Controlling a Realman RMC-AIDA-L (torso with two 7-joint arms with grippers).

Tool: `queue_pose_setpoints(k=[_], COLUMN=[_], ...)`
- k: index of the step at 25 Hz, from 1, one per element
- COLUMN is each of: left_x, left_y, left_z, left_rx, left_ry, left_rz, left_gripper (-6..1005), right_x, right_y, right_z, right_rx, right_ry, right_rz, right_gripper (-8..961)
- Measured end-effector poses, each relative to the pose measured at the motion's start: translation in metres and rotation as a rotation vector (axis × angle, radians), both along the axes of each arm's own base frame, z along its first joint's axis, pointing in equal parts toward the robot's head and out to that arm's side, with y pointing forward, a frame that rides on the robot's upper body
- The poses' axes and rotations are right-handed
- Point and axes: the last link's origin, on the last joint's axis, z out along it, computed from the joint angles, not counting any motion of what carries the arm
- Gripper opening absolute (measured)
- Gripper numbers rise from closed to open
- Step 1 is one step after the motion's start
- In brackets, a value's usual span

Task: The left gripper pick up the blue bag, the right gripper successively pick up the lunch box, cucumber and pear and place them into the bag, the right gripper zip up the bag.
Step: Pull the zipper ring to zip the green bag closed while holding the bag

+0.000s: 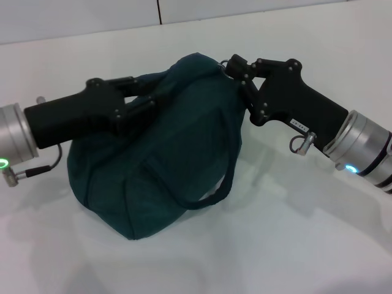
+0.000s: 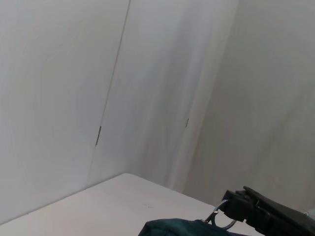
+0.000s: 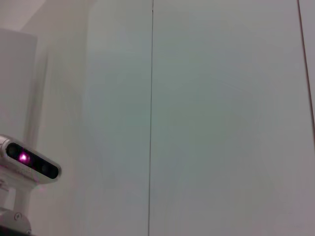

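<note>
The blue bag [image 1: 165, 165] sits bulging on the white table, one loop handle [image 1: 223, 184] hanging down its front. My left gripper [image 1: 149, 96] comes in from the left and is shut on the bag's top fabric. My right gripper [image 1: 237, 72] reaches in from the right to the bag's top end, shut on the zipper's metal ring pull [image 1: 226, 61]. The left wrist view catches that right gripper [image 2: 235, 206] with the ring pull [image 2: 224, 220] at its tip, above the bag's top [image 2: 177, 228]. The lunch box, cucumber and pear are out of view.
White table [image 1: 306, 233] spreads around the bag, with a white wall [image 1: 92, 18] behind it. The right wrist view holds only wall panels [image 3: 221, 123] and the small camera [image 3: 29, 162] on my left arm.
</note>
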Motion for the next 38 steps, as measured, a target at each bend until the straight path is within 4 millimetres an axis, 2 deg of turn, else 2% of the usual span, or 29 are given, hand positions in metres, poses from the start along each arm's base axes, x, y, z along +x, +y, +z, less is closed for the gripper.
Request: queue_pose_setpoints(k=[8, 10, 16, 27, 33, 38], left_x=[0.012, 0.015, 0.025, 0.045, 0.053, 0.050], left_y=[0.006, 0.007, 0.011, 0.024, 0.029, 0.030], left_z=[-0.002, -0.001, 0.000, -0.010, -0.006, -0.008], left_rx=[-0.062, -0.080, -0.076, -0.170, -0.165, -0.140], left_ry=[-0.019, -0.028, -0.014, 0.070, 0.065, 0.095], left_rz=[0.026, 0.042, 0.006, 0.018, 0.024, 0.024], left_gripper=[321, 280, 481, 677, 670, 656], right_x=[-0.001, -0.001, -0.002, -0.004, -0.004, -0.004], right_y=[-0.001, -0.001, -0.001, 0.001, 0.000, 0.000], right_z=[-0.001, -0.001, -0.002, -0.002, -0.002, -0.002], right_rx=[-0.007, -0.010, -0.015, -0.016, -0.016, -0.015], right_ry=[0.000, 0.002, 0.005, 0.006, 0.008, 0.012], right_rz=[0.005, 0.006, 0.005, 0.011, 0.011, 0.014], right_gripper=[18, 18, 18, 18, 18, 18])
